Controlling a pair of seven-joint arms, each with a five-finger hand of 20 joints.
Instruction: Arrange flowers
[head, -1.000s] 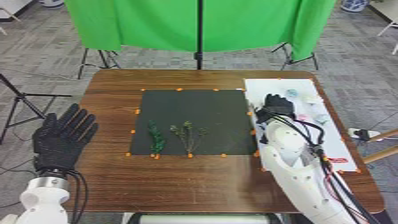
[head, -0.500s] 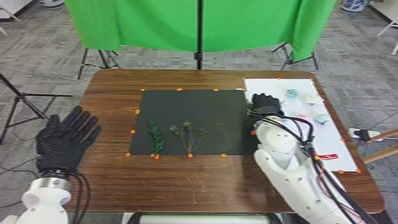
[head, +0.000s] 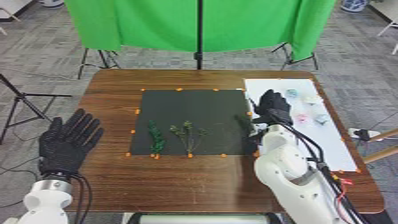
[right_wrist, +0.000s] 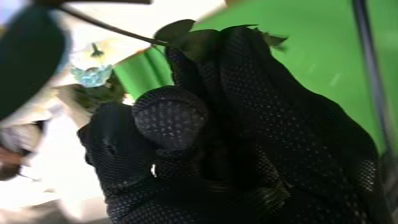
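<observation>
In the head view, my right hand (head: 273, 106) is over the left part of the white board (head: 324, 142), its fingers and thumb closed round a leafy stem (head: 244, 121) whose dark green leaves stick out toward the black mat (head: 200, 111). A green sprig (head: 156, 139) and a thin branching stem (head: 188, 134) lie side by side on that mat. My left hand (head: 64, 142) is open at the table's left edge, fingers straight. In the right wrist view, my right hand (right_wrist: 258, 115) pinches the stem, and a large dark leaf (right_wrist: 31, 62) is close to the camera.
On the white board lie a blue flower (head: 291, 93), a white flower (head: 311, 99), a pink flower (head: 301, 118) and a pale blue flower (head: 322, 118). Orange tape marks edge the mat. A green curtain (head: 200, 25) hangs behind the brown table (head: 182, 187).
My right hand went a little left, then back right, and has turned; leaves now show at its left side. The pink flower has come back into sight. My left hand has shifted slightly right.
</observation>
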